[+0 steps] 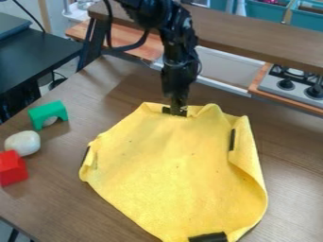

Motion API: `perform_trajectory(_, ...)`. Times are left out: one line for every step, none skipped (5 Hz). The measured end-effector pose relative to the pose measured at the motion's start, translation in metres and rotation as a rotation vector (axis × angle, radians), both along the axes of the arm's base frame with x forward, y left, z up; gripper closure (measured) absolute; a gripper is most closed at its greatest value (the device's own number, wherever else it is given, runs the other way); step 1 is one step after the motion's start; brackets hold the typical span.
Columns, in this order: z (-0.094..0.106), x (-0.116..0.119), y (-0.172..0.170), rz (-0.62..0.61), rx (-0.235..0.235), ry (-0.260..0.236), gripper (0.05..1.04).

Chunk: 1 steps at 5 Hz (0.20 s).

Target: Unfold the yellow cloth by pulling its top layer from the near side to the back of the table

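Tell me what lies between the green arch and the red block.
In the camera view, a whitish rounded object lies between the green arch and red block.

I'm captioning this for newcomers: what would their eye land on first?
The big yellow cloth, spread over the middle of the brown table, some edges folded. Next, the black gripper at the cloth's far edge. At the left sit a green arch, a white rounded object and a red block.

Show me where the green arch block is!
The green arch block is at the camera view's left, on the brown table, just above the white object.
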State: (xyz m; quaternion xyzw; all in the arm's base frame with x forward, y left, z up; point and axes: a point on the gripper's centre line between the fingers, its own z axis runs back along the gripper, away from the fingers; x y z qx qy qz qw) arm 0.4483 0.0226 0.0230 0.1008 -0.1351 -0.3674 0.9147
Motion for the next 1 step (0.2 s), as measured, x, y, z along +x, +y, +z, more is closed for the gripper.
perform_trajectory(0.013,-0.008,-0.0107,-0.039,-0.057,-0.006,0.083)
